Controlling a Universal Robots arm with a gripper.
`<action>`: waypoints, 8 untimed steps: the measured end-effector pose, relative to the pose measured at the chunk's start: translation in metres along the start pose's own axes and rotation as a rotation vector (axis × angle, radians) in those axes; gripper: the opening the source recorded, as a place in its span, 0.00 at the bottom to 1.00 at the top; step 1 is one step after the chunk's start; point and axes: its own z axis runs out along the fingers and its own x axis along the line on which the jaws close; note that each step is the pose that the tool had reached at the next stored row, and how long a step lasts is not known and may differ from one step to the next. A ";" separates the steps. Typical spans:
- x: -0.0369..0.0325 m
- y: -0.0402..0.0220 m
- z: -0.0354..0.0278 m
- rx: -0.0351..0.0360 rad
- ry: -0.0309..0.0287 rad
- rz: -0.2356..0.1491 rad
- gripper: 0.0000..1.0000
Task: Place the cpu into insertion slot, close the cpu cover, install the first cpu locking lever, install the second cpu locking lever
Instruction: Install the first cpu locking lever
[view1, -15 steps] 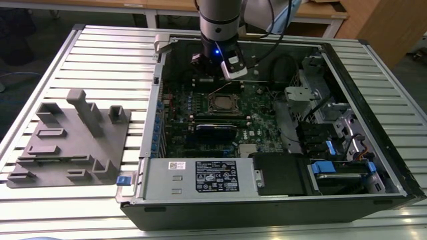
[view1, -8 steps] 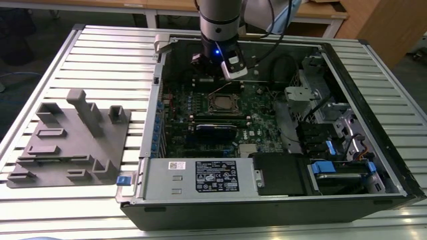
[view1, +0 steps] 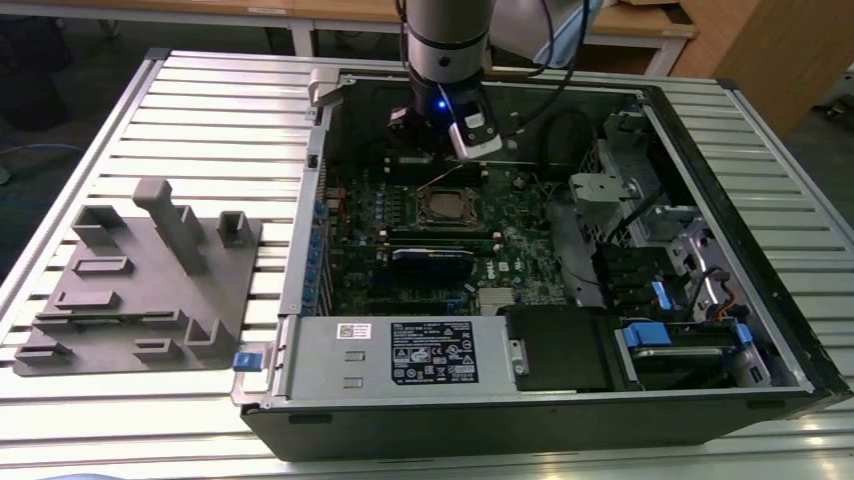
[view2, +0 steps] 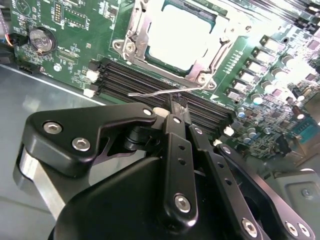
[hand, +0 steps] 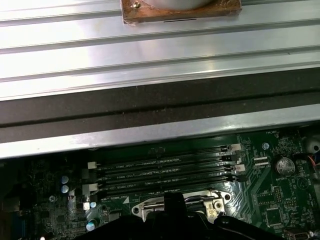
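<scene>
The black two-fingered claw (view2: 176, 102) on the grey robot arm hangs low inside the open black computer case (view1: 534, 435), just above the green circuit board (view2: 75, 57). Its fingers (view2: 175, 130) are pressed together with no gap showing at the tips. The tips sit right at a thin silvery wire locking lever (view2: 150, 92), whose free end sticks out to one side of the claw, over the long black memory slots (view2: 130, 77) that run directly beneath it. Whether the wire is actually pinched between the tips I cannot tell. Just beyond the fingertips lies the insertion slot, a small square socket with a silvery metal rim (view2: 201, 78). The small flat square cpu with its bright silver-grey metal top (view2: 177, 37) is seated in it. The thin silvery metal cpu cover (view2: 136, 35), a frame with a square window, lies flat around the chip's edges. Farther from the claw, off past the side of the socket, a round silver coin battery (view2: 41, 40) sits on the board. In the exterior view the case rests on a slatted aluminium table (view1: 200, 110). A grey moulded fixture tray (view1: 134, 280) lies well apart from the claw, toward the exterior view's left.
</scene>
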 end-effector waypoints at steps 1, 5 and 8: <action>-0.0002 0.0000 0.0000 0.0000 -0.0001 0.000 0.11; -0.0013 0.0005 0.0008 0.0014 -0.0004 0.000 0.11; -0.0017 0.0004 0.0021 0.0032 -0.0008 0.001 0.11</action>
